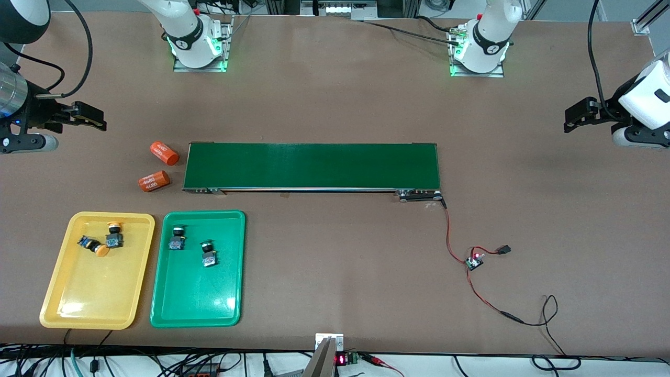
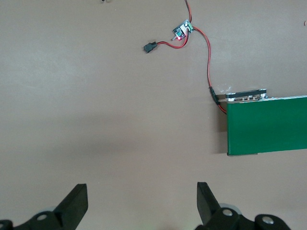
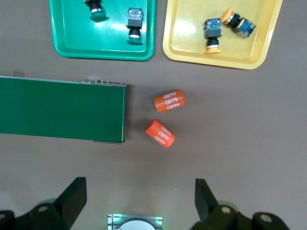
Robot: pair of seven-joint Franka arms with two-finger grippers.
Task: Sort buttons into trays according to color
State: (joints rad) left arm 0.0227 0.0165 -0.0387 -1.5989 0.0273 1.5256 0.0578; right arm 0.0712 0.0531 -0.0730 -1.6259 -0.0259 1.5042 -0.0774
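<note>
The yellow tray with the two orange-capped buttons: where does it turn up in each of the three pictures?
Front view: the yellow tray lies near the camera at the right arm's end, beside the green tray.
Left wrist view: not in it.
Right wrist view: it shows at, with the two orange cylinders between it and the camera.
Shared landmark: the dark green conveyor belt shows in all three.

Glossy plastic trays (image 1: 63, 309); matt table (image 1: 335, 104).
</note>
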